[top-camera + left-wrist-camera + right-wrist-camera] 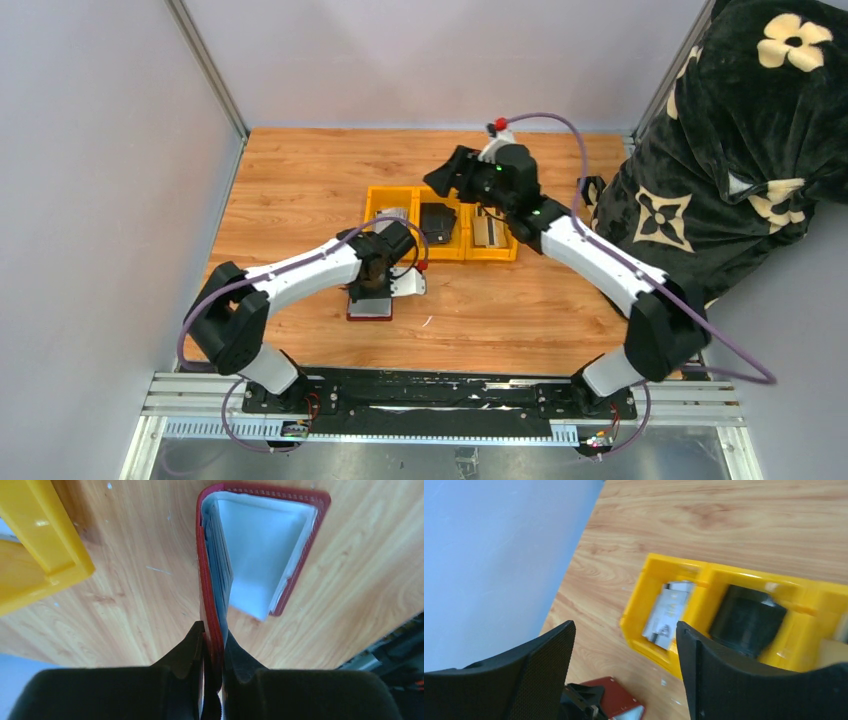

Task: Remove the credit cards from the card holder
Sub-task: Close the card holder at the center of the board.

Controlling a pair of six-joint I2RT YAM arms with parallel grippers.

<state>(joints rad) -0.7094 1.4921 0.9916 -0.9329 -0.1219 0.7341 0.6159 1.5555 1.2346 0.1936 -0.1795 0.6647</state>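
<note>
Your left jaws are closed down to a narrow gap on the card holder. They pinch one maroon wall by its near edge, so that wall stands on edge between the fingertips and runs straight away from them. The holder's other wall splays off to one side, which leaves the holder open in a V with the grey lining showing. Thin grey layers line the pinched wall, but you cannot tell from here whether they are cards or pockets. From the top view, the holder sits low over the counter, just on the near side of the yellow tray.

Your right jaws stand wide apart with nothing between them. They hang above the far side of the tray, well apart from the holder. Credit cards lie in the tray's left compartment, a black object fills the middle one, and more cards lie in the right one.
</note>
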